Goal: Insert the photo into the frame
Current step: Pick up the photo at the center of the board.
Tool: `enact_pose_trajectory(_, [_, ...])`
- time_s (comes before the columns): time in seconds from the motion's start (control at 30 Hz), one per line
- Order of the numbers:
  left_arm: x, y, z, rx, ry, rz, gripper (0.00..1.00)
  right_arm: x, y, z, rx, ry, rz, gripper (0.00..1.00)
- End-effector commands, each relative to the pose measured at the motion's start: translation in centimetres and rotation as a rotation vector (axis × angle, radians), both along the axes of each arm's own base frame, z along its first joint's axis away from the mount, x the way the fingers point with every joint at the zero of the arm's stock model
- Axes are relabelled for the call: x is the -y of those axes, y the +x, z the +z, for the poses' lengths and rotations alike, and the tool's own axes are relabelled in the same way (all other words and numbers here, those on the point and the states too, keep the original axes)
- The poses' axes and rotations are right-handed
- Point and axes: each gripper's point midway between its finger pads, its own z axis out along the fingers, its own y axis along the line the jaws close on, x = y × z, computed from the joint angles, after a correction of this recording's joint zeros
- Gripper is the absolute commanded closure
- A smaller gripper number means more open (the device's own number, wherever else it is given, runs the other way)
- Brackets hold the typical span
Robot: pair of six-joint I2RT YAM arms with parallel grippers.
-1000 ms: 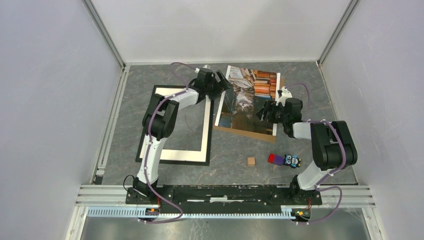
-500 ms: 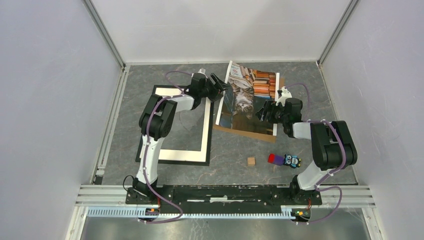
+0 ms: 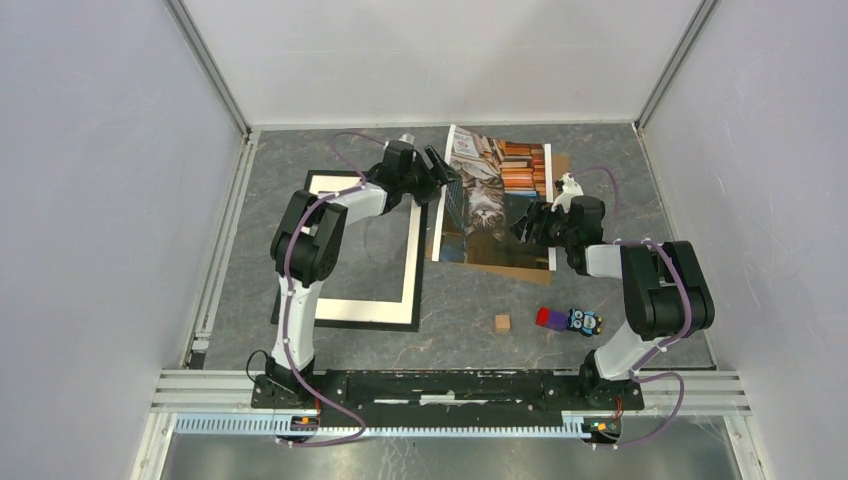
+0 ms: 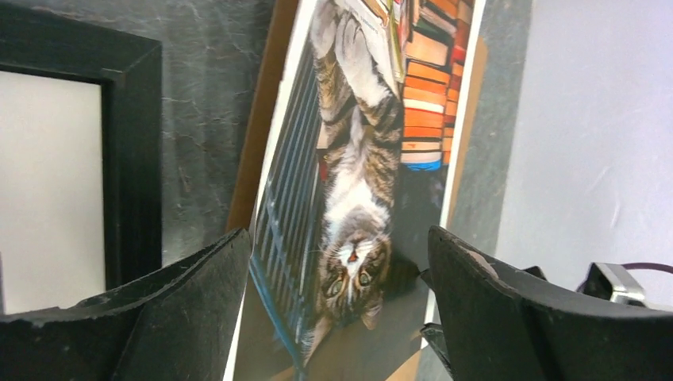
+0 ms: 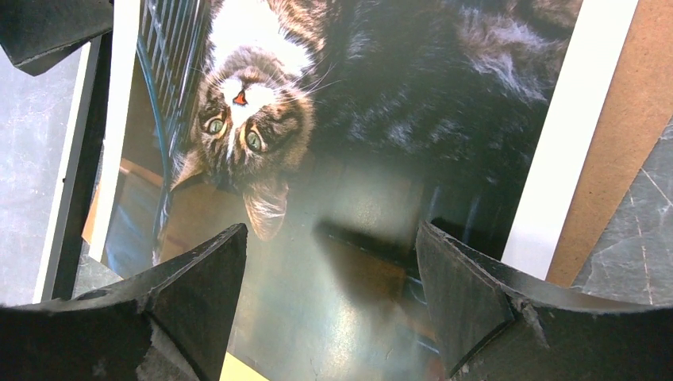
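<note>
The left arm reaches far forward, its elbow folded high over the frame [image 4: 131,159] and its wrist turned rightward, so the left gripper [image 3: 446,180] sits at the left edge of the photo [image 3: 497,190]. Its 2 fingers [image 4: 190,309] are spread wide with nothing clamped between them. In the left wrist view the print's white left margin runs just past the tip of the left-hand finger, and the rest of the picture fills the gap out to the other finger. Whether either tip touches the paper cannot be told. The right arm is bent low with its forearm pointing left. The right gripper [image 3: 526,222] hovers over the photo's near right part, its 2 fingers [image 5: 484,302] likewise parted and empty, with a dark shadow on the glossy surface between them. The photo shows a tabby cat before shelves of books inside a white border. It lies on the brown backing board [image 5: 627,143], which shows just outside the right-hand finger in the right wrist view. The frame is thin and black with a white mat [image 4: 48,175] inside it. It lies flat to the left of the left gripper's fingers, a strip of grey tabletop [image 3: 470,300] between it and the board. Since 1 s ago the left gripper has drawn leftward and the photo's far left corner has swung with it, so the print sits squarer to the frame. The right arm has not moved.
</note>
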Motion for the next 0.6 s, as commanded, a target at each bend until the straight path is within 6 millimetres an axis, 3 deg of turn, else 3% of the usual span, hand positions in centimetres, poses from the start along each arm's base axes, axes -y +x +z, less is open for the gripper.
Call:
enact_pose_trajectory(0.0, [-0.2,1.1,0.9,0.043,0.097,-0.042,0.12,-0.1,-2.4,-3.0,-0.138,0.012,0.004,0.16])
enact_pose_trajectory(0.33, [-1.7,3.3,-2.0,0.014,0.277,-0.027,0.05,-0.1,-2.3,-3.1,-0.142,0.006,0.004,0.16])
enact_pose_trajectory(0.57, [-1.6,3.3,-4.0,-0.038,0.29,-0.023,0.01,-0.3,-2.3,-3.0,-0.139,0.013,0.012,0.17])
